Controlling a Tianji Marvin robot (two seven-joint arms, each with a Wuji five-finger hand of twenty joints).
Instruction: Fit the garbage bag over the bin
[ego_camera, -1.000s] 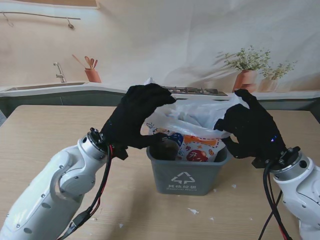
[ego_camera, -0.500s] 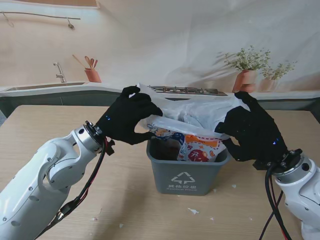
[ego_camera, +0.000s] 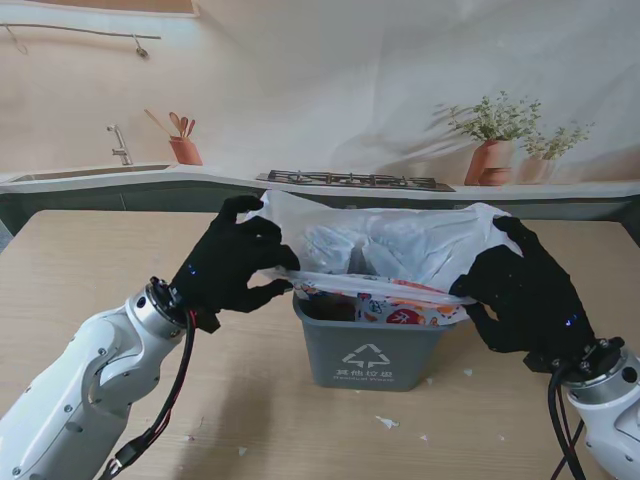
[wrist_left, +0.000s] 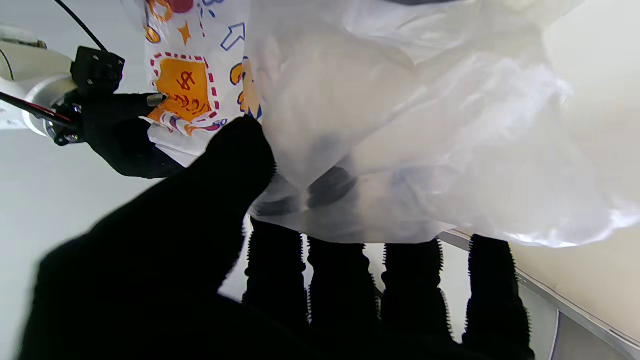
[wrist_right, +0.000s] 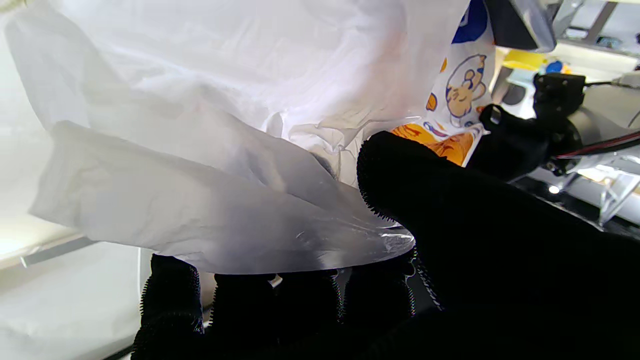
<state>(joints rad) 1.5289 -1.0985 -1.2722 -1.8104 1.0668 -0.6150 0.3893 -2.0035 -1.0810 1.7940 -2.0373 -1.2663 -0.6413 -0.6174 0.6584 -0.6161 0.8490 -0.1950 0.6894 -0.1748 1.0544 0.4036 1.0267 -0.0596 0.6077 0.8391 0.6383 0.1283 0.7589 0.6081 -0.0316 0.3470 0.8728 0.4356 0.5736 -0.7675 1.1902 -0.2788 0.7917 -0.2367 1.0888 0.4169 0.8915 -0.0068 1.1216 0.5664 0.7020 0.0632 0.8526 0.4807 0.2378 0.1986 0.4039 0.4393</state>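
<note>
- My left hand (ego_camera: 237, 262) is clamped on the left edge of the garbage bag (ego_camera: 400, 245); in the left wrist view the thumb presses the film from outside while the fingers (wrist_left: 277, 270) sit behind it.
- My right hand (ego_camera: 525, 295) grips the bag's right edge the same way, thumb over the plastic and fingertips tucked under it (the right wrist view shows this clearly).
- The bag is translucent white, stretched wide between the two hands, and its mouth hangs open just over the bin (ego_camera: 372, 350).
- The bin is grey with a recycling mark on its front wall, standing on the wooden table (ego_camera: 90, 260) at about 6 o'clock from the bag, between my hands.
- Colourful print covers the bag's near side, which hangs into the bin.
- Small white scraps (ego_camera: 386, 422) lie on the table at 6 o'clock from the bin, near its base.
</note>
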